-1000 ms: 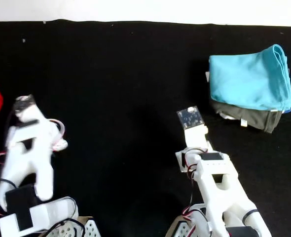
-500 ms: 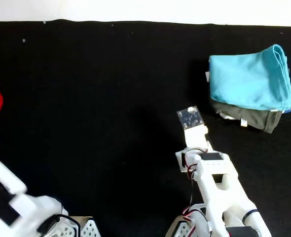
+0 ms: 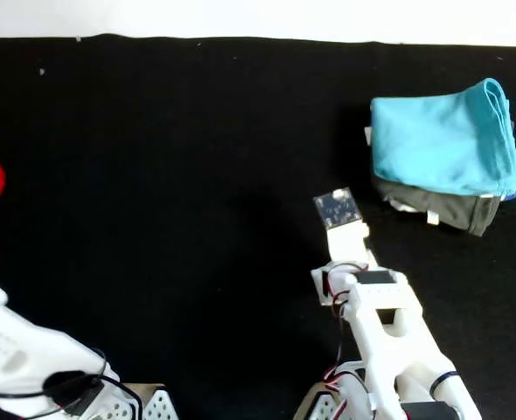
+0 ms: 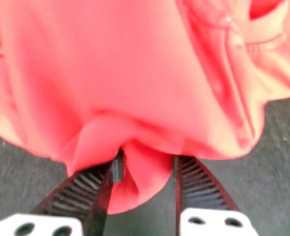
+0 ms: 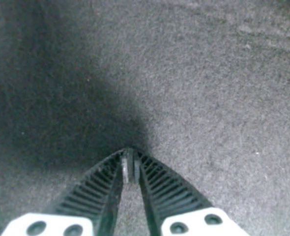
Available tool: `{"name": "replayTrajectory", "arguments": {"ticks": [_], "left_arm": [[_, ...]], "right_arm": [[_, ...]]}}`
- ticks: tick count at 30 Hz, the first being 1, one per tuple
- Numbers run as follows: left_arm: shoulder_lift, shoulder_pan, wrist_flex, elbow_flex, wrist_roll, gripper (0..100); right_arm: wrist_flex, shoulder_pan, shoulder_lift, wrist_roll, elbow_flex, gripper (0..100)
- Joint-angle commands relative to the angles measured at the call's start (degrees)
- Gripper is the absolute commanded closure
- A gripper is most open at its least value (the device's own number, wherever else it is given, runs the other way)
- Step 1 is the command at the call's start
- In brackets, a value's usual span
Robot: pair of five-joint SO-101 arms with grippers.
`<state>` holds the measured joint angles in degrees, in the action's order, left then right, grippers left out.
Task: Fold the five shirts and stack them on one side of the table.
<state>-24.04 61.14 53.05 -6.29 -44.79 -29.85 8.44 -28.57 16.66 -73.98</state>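
Red shirt [image 4: 135,73] cloth is bunched, and the left gripper [image 4: 144,172] has a fold of it between its still open fingers. From above, the left arm [image 3: 22,359] stood upright near the far-left shirt a second ago; it has since dropped low into the near-left corner. The shirt's visible edge has not shifted. The right gripper [image 5: 130,166] is pressed together on nothing above the black table [image 3: 197,131], unmoved. At far right, a turquoise shirt [image 3: 442,131] lies folded on a dark grey shirt [image 3: 437,208]. A third shirt seems about to be seized, ready for folding.
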Motion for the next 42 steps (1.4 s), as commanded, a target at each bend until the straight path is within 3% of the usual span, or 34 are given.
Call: {"name": "replayTrajectory", "arguments": {"ticks": [1,3,7,12,15,20,27,33,39,42], "left_arm": [[-1.63,0.13,-0.88,-4.35,-1.05,88],[-2.07,-0.57,-0.79,-4.88,-0.88,100],[0.48,-2.51,0.18,-4.7,-0.7,99],[8.84,-9.27,8.0,-5.05,1.85,99],[17.63,-16.13,13.63,-5.05,6.51,99],[33.27,-33.1,23.12,-5.05,10.37,99],[47.16,-56.4,26.55,-4.7,16.44,99],[47.96,-66.95,26.2,-4.79,24.44,99],[48.04,-75.56,25.23,-5.05,25.32,87],[48.31,-77.32,25.23,-5.14,25.32,86]], "right_arm": [[2.15,0.57,-0.04,-0.44,-0.22,99.1],[2.15,0.57,-0.04,-0.44,-0.22,99.1],[2.15,0.57,-0.04,-0.44,-0.22,99.1],[2.15,0.57,-0.04,-0.44,-0.22,99.1],[2.15,0.57,-0.04,-0.44,-0.22,99.1],[2.24,1.19,-0.04,-0.44,-0.4,99.1],[2.24,1.19,-0.04,-0.44,-0.4,99.1],[2.24,1.19,-0.04,-0.44,-0.4,99.1],[2.24,1.19,-0.04,-0.44,-0.4,99.1],[2.24,1.19,-0.04,-0.44,-0.4,99.1]]}}
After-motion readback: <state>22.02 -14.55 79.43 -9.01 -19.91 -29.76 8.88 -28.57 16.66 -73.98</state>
